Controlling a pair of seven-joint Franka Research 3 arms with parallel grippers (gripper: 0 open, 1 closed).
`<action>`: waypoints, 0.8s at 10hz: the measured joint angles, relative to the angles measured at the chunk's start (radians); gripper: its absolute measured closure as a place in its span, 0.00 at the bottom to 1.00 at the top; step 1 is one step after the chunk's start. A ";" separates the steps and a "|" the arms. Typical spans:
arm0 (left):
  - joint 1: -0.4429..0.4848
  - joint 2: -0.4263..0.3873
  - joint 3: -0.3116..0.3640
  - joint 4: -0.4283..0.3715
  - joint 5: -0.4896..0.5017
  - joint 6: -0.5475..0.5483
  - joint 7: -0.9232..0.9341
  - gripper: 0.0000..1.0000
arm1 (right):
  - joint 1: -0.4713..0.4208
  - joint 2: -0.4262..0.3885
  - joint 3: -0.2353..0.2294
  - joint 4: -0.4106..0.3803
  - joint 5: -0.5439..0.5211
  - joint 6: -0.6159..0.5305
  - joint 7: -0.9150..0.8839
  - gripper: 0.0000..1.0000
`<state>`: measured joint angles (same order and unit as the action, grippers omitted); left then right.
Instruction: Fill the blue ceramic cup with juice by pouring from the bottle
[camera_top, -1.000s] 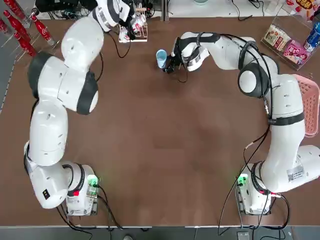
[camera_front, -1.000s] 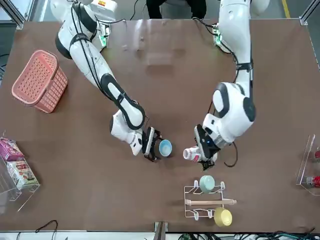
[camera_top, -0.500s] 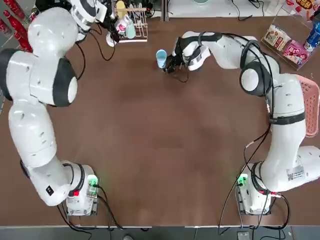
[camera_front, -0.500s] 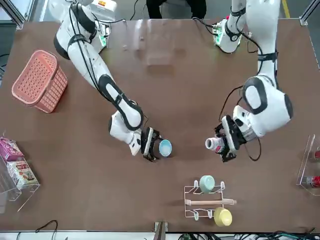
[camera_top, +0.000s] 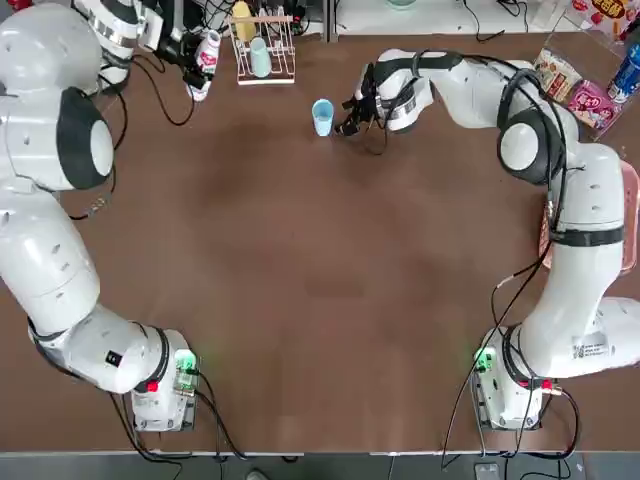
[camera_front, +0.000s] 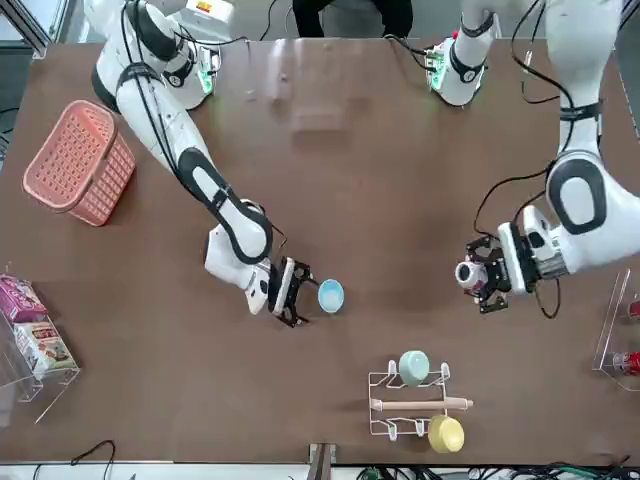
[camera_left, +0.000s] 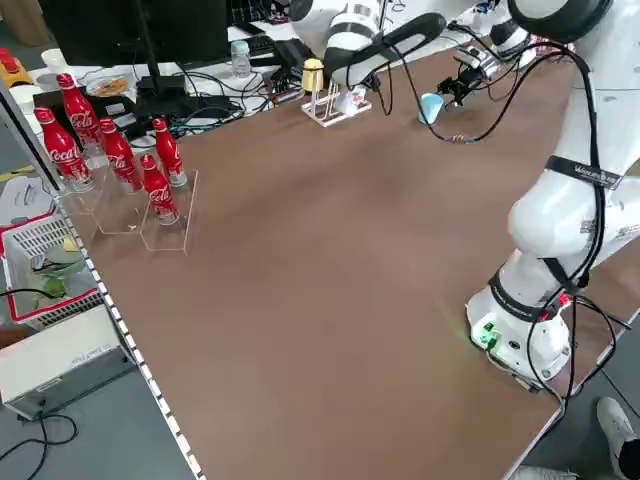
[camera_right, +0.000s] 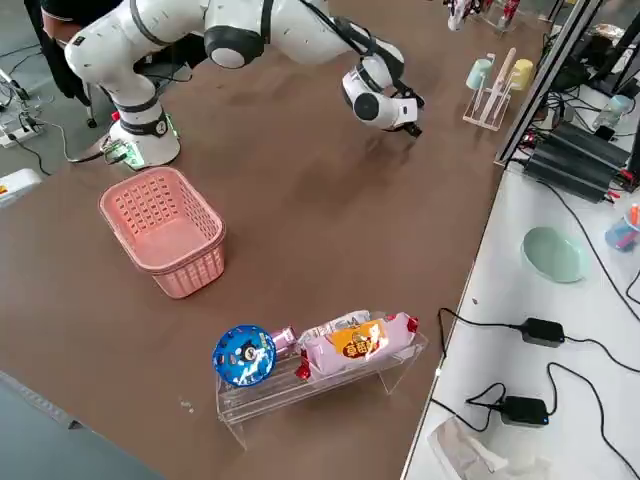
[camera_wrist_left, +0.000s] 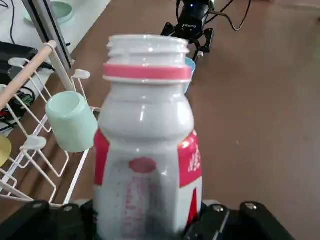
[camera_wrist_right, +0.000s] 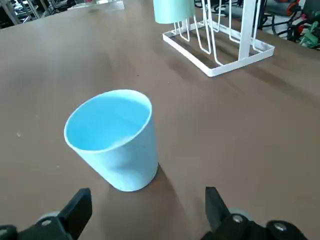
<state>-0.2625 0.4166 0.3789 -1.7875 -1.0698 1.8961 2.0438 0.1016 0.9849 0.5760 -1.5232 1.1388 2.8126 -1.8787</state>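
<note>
Now, going left to right across the overhead view, the left gripper (camera_top: 197, 62) comes first, clenched around the lower body of the bottle (camera_top: 206, 50), which in the wrist view rises from between its jaws with the threaded mouth uncapped. A rack (camera_top: 262, 52) carrying a green cup (camera_top: 260, 58) and a yellow cup (camera_top: 241, 18) stands between those jaws and the blue cup (camera_top: 322, 116). The blue cup sits upright on the table (camera_top: 320, 300), just ahead of the right gripper (camera_top: 352, 112), whose jaws are released and spread, not touching it.

The step in hand looks like moving the bottle away from the blue cup. To do it well, I would route the bottle clear of the rack and keep its mouth up. The right gripper's spread jaws could close on the cup to steady it.
</note>
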 joint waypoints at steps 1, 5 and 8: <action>0.140 0.000 -0.089 -0.003 0.001 -0.052 0.058 0.57 | -0.038 -0.025 0.012 -0.033 -0.036 -0.005 -0.003 0.00; 0.559 0.017 -0.352 -0.007 0.071 -0.168 0.178 0.57 | -0.224 -0.198 -0.003 -0.102 -0.367 -0.094 -0.011 0.00; 0.726 0.074 -0.437 -0.004 0.081 -0.245 0.223 0.57 | -0.275 -0.295 -0.125 -0.082 -0.782 -0.179 0.209 0.00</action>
<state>0.4638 0.4910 -0.0580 -1.7917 -0.9889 1.6507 2.2672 -0.1730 0.6898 0.4515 -1.6054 0.3568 2.6336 -1.6700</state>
